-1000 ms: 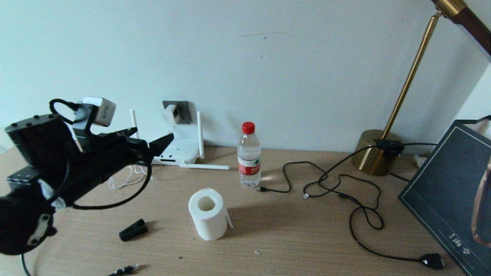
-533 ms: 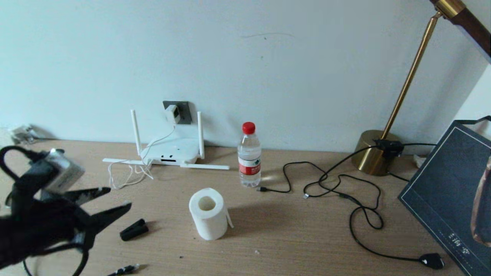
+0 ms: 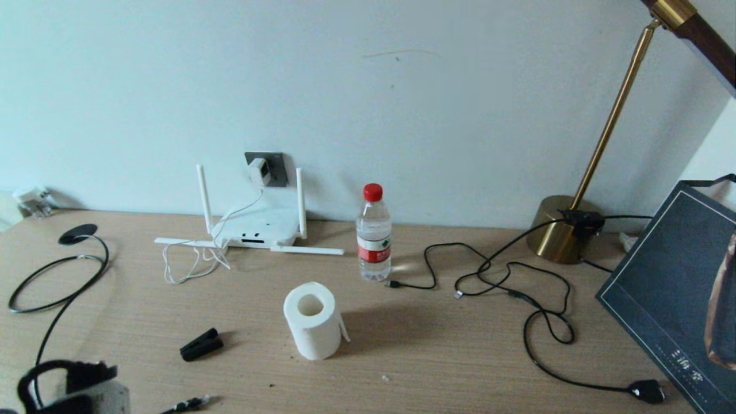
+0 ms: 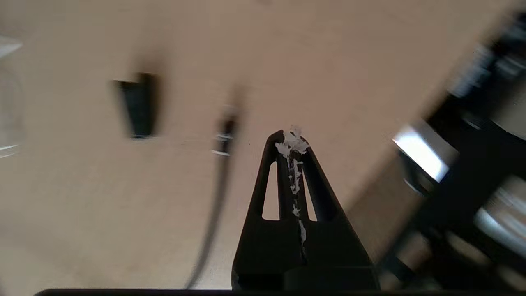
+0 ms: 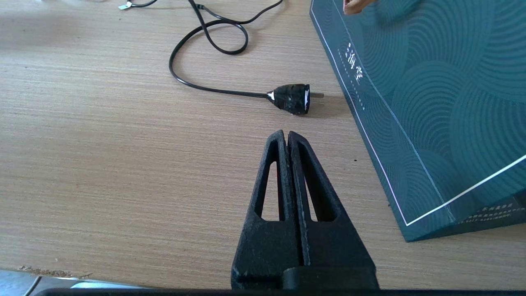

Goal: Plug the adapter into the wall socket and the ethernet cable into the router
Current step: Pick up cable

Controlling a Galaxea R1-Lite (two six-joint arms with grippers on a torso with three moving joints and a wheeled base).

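The white adapter sits in the dark grey wall socket, and its thin white cord hangs down to the desk. Below it lies the white router with two antennas upright and two lying flat. The ethernet cable's plug rests at the desk's front edge, and it also shows as the ethernet plug, blurred, just left of my left gripper. That gripper is shut and empty, with white scraps stuck between its fingers. My right gripper is shut and empty, low over the desk at the right.
A black clip, a paper roll and a water bottle stand mid-desk. Thin black cables end in a black mains plug. A dark teal box and a brass lamp base are at the right. A black cable loop lies at the left.
My left arm has pulled back from the wall socket down to the front left corner, leaving the adapter plugged in. Its fingers were open earlier and are now shut.
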